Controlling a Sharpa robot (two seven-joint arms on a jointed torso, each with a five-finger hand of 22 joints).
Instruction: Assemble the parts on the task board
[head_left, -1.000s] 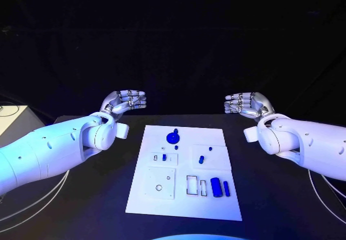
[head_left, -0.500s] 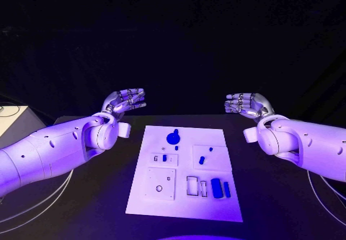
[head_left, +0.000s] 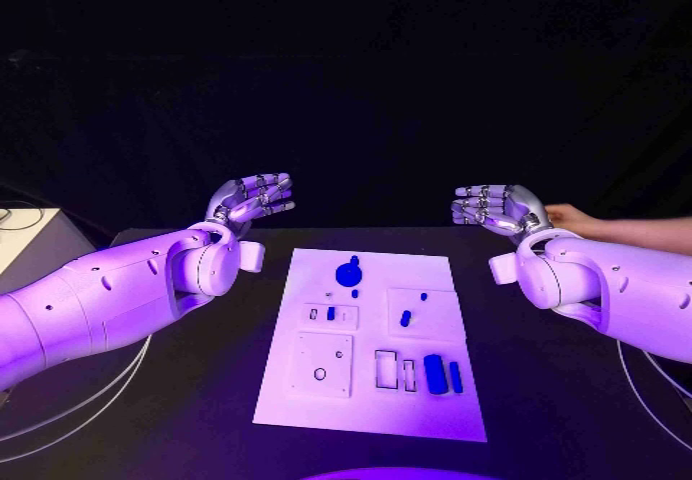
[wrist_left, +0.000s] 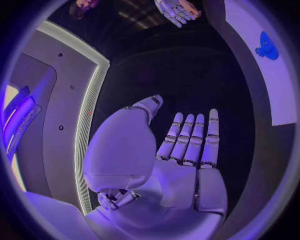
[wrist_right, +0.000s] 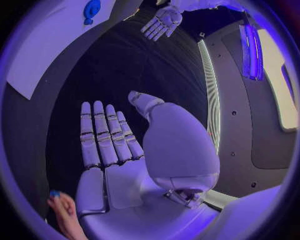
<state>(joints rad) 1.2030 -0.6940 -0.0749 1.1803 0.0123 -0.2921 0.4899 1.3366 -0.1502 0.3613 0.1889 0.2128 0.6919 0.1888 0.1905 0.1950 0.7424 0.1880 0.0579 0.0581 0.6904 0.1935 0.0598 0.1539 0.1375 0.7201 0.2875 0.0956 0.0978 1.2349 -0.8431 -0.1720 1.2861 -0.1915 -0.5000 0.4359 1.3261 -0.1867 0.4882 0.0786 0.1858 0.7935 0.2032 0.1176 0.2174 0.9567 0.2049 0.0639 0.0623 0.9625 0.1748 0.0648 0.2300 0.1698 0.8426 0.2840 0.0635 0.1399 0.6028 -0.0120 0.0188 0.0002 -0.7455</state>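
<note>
The white task board (head_left: 368, 400) lies in the middle of the black table. On it lie several blue parts: a large round piece (head_left: 348, 271) at the far end, a small peg (head_left: 405, 318) in the middle, and two cylinders (head_left: 434, 374) near the front right. My left hand (head_left: 253, 198) hangs in the air beyond the board's far left corner, fingers extended, holding nothing. My right hand (head_left: 495, 208) is raised beyond the far right corner, also empty. The left wrist view shows straight fingers (wrist_left: 187, 140), the board (wrist_left: 262, 75) and the round piece (wrist_left: 267, 46).
A person's hand (head_left: 577, 218) reaches in from the right edge, just behind my right hand; it also appears in the right wrist view as a hand (wrist_right: 62, 217) with something small and blue at its fingertip. A pale box (head_left: 18, 235) stands off the table's left side.
A person's hand has come in from the right behind my right hand. My left hand's fingers have spread out a little. The parts on the board have not moved.
</note>
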